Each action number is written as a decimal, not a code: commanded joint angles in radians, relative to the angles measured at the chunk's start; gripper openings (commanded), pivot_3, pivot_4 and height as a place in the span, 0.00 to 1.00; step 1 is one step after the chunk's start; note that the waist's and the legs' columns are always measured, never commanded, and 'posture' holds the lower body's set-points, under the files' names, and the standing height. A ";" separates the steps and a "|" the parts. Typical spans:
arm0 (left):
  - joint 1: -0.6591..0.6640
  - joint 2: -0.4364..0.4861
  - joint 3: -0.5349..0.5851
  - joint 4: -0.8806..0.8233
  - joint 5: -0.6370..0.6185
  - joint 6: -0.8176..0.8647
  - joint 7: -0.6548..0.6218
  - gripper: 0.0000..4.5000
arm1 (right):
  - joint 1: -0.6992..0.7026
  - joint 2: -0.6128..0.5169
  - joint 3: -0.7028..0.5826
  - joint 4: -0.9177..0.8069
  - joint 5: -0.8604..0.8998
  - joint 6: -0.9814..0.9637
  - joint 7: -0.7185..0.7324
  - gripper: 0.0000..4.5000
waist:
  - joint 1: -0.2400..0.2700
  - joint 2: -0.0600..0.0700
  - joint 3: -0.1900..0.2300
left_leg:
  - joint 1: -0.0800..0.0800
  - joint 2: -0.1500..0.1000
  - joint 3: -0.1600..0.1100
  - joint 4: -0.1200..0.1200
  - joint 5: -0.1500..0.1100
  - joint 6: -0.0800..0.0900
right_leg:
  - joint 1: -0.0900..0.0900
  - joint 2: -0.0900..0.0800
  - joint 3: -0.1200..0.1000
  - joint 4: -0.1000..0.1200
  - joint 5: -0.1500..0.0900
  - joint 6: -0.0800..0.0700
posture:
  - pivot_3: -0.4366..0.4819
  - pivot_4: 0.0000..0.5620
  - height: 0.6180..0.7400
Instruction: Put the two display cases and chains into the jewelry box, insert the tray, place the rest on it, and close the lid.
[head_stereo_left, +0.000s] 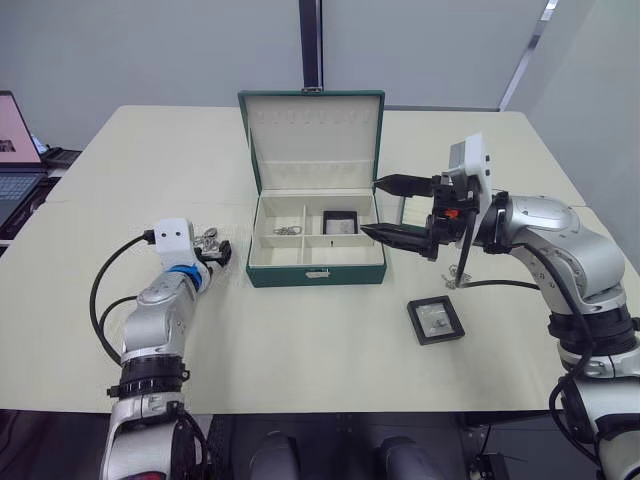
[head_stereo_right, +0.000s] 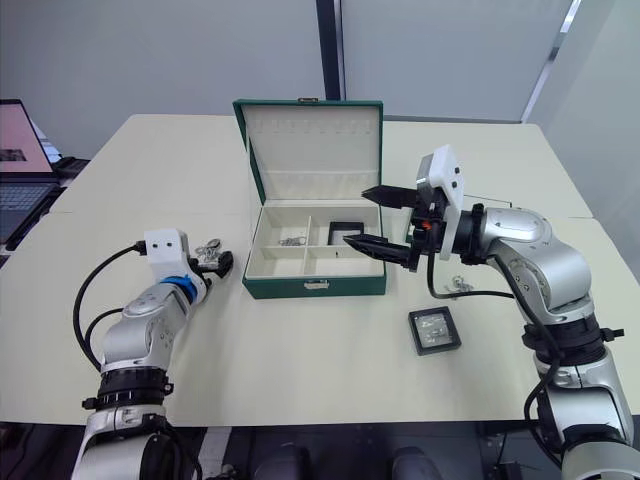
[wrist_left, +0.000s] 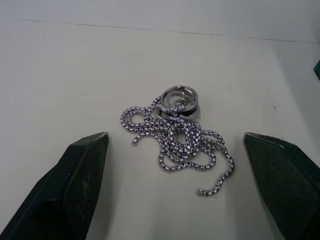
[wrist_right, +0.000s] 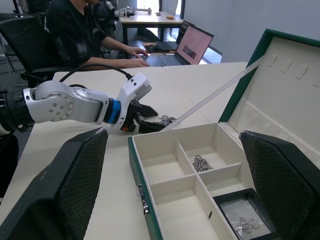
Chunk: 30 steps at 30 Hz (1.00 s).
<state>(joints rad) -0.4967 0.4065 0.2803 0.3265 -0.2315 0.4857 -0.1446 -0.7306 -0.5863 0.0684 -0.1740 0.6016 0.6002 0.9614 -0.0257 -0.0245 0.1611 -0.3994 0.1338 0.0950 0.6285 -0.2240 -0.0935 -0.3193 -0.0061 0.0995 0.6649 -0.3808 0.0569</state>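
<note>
Your jewelry box (head_stereo_left: 315, 240) sits mid-table, lid (head_stereo_left: 312, 135) up, one display case (head_stereo_left: 340, 222) and a chain (wrist_right: 201, 162) inside; no writing is legible. The other case (head_stereo_left: 436, 320) lies near your spread-open right gripper (head_stereo_left: 392, 208). The left wrist view shows your open left gripper (wrist_left: 177, 190) straddling a chain with rings (wrist_left: 177, 137).

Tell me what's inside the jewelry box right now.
The jewelry box holds one display case in a back compartment on the robot's right and a chain in the one beside it. The front compartments look bare; the right gripper covers the box's right edge.
</note>
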 joint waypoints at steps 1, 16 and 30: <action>-0.044 0.037 -0.017 0.061 0.025 -0.019 -0.034 0.99 | -0.023 -0.004 -0.021 -0.021 -0.001 -0.002 0.003 1.00 | 0.000 0.000 0.000 | 0.000 0.000 0.000 0.000 0.000 0.000 | 0.000 0.000 0.000 0.000 0.000 0.000 | 0.48 0.27 1.00; -0.103 0.060 -0.062 0.205 0.050 -0.014 -0.128 0.99 | -0.011 -0.012 -0.036 -0.039 -0.015 0.006 -0.010 1.00 | 0.000 0.000 0.000 | 0.000 0.000 0.000 0.000 0.000 0.000 | 0.000 0.000 0.000 0.000 0.000 0.000 | 0.48 0.27 1.00; -0.033 0.046 -0.061 0.178 0.053 0.013 -0.122 0.81 | -0.024 -0.016 -0.036 -0.031 -0.024 0.007 0.003 1.00 | -0.001 0.003 -0.002 | 0.001 0.000 0.001 0.000 0.000 0.000 | 0.000 0.000 0.000 0.001 0.000 0.000 | 0.48 0.27 1.00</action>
<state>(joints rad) -0.5639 0.4645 0.2358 0.4678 -0.1917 0.4531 -0.2704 -0.7307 -0.5916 0.0607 -0.1768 0.5714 0.6170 0.9592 -0.0266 -0.0216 0.1593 -0.3986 0.1339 0.0959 0.6284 -0.2240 -0.0935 -0.3192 -0.0062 0.1000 0.6654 -0.3808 0.0570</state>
